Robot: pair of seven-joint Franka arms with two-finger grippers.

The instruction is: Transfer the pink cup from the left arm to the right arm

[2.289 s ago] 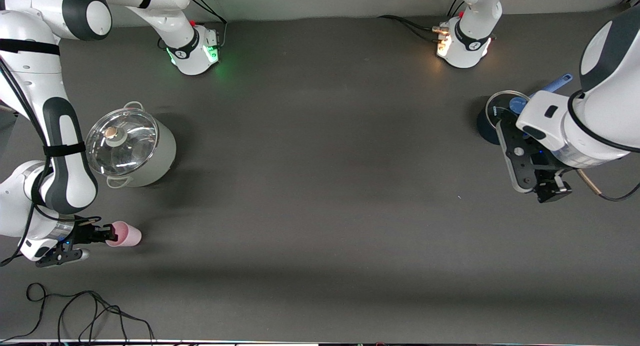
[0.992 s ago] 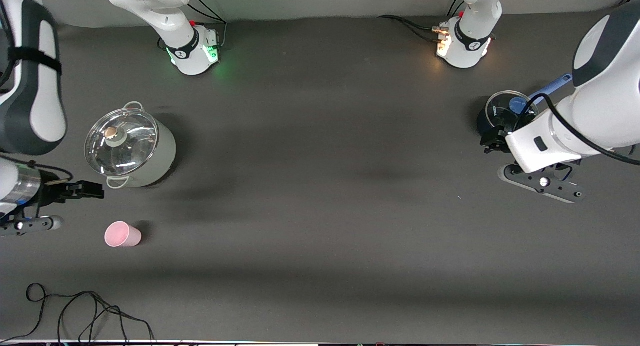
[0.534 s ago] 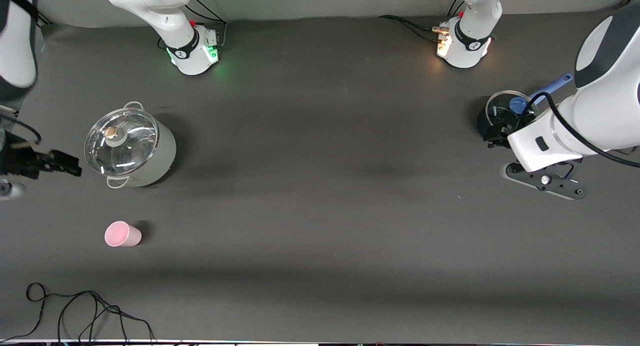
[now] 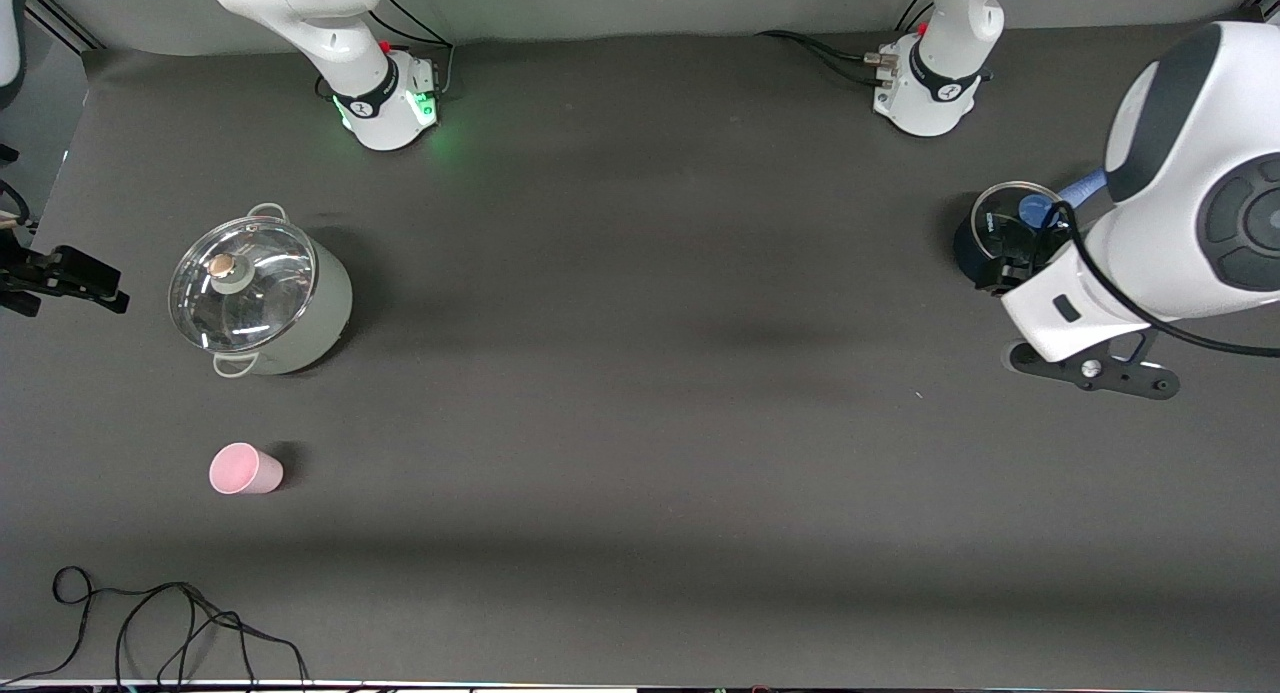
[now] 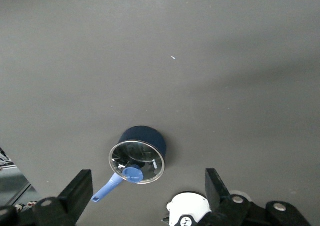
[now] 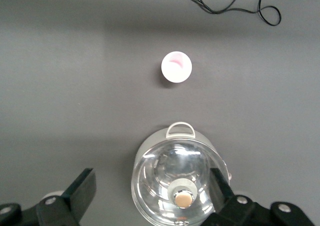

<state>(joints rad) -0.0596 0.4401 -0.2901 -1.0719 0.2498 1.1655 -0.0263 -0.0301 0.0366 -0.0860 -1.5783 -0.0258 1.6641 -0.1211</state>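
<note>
The pink cup (image 4: 245, 470) stands alone on the dark table, nearer to the front camera than the lidded steel pot, at the right arm's end. It also shows in the right wrist view (image 6: 176, 66). My right gripper (image 4: 68, 278) is up in the air over the table's edge beside the pot, open and empty, well apart from the cup; in its own view (image 6: 151, 182) the jaws stand wide apart above the pot. My left gripper (image 4: 1003, 270) is over the dark saucepan, largely hidden under its wrist. In its own view (image 5: 147, 178) it is open and empty.
A steel pot with a glass lid (image 4: 258, 291) stands at the right arm's end. A dark saucepan with a blue handle (image 4: 1000, 228) stands at the left arm's end. A black cable (image 4: 150, 623) lies by the front edge. The arm bases (image 4: 390, 98) stand along the back.
My right gripper, earlier at the cup, has let it go, risen and drawn away past the pot to the table's edge. The cup stayed put. My left wrist has turned over the saucepan.
</note>
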